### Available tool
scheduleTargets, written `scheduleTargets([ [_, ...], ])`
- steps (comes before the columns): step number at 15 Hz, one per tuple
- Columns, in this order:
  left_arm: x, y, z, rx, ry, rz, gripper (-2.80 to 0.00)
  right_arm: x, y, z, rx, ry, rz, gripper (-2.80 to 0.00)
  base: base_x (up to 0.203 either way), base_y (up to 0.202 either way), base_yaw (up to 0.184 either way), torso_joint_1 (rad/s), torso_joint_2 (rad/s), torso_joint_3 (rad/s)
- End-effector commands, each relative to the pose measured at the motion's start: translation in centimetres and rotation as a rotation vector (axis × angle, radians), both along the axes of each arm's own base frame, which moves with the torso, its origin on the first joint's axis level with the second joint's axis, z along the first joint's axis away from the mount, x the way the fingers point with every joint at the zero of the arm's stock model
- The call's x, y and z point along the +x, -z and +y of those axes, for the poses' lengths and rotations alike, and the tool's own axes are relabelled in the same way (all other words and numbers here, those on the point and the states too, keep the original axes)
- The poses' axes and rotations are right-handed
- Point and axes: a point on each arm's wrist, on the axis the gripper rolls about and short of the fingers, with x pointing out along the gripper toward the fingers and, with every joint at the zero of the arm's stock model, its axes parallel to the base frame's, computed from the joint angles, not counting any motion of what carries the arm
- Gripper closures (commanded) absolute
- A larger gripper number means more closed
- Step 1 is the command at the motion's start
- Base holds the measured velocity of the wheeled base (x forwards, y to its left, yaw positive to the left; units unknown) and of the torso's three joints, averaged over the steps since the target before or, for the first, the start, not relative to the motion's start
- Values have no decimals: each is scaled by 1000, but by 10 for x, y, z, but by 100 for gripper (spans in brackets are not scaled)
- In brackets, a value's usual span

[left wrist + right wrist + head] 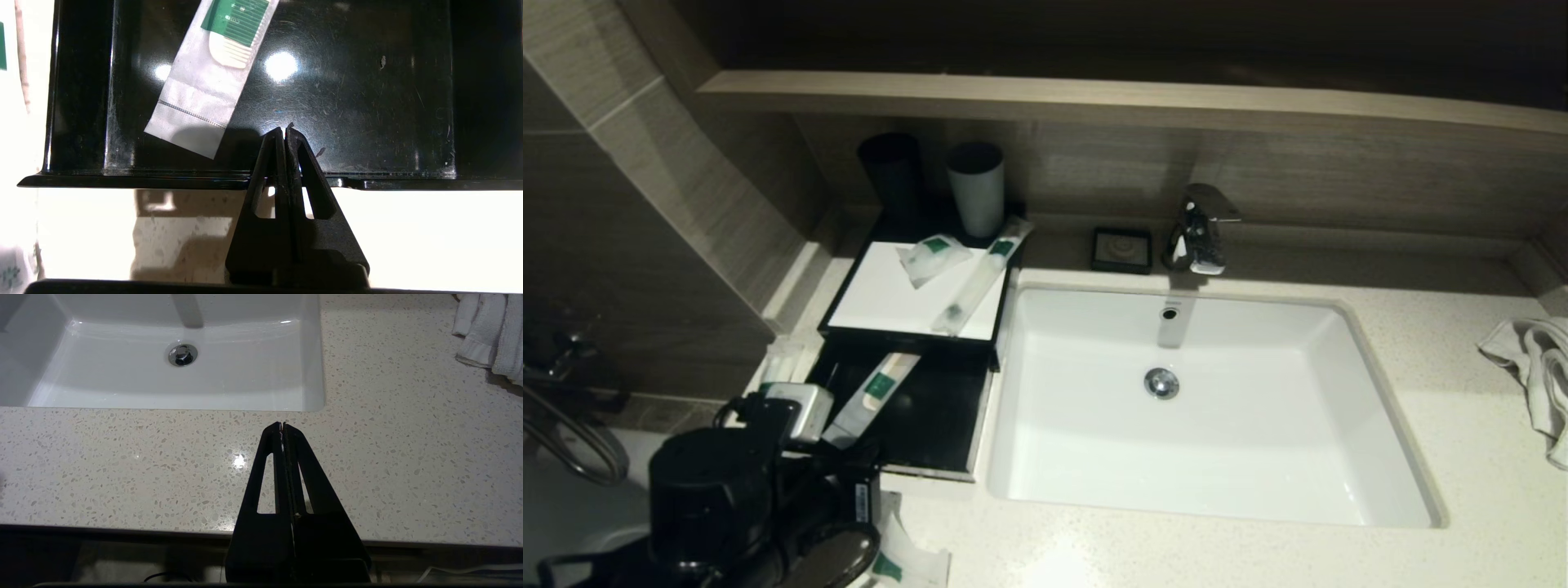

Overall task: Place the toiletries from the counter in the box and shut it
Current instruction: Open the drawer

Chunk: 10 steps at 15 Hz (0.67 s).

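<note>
The left gripper [285, 131], jaws pressed together on nothing, hangs over the near rim of the open black box [367, 102], which sits on the worktop [408, 457] left of the sink [1388, 457]. A comb packet [204, 77] lies inside the box toward its left wall, leaving bare floor on the side nearer the sink. Two more packets [935, 255] rest on the white lid [874, 302] behind the box; another packet [907, 563] lies before it. The right gripper [282, 425], jaws also pressed together, hovers above bare worktop before the sink.
</note>
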Motion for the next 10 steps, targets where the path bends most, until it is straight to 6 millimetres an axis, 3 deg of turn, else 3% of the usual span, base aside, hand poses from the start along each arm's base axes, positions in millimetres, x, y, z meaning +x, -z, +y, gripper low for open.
scheduleTargets([
  [1,-6,0,1,0,7,1,0,0,0,0,1,0,1,0,0,0,0,0,0,0],
  [10,-26,0,5,8,26,-1,0,0,0,0,0,0,1,0,0,0,0,0,0,0],
])
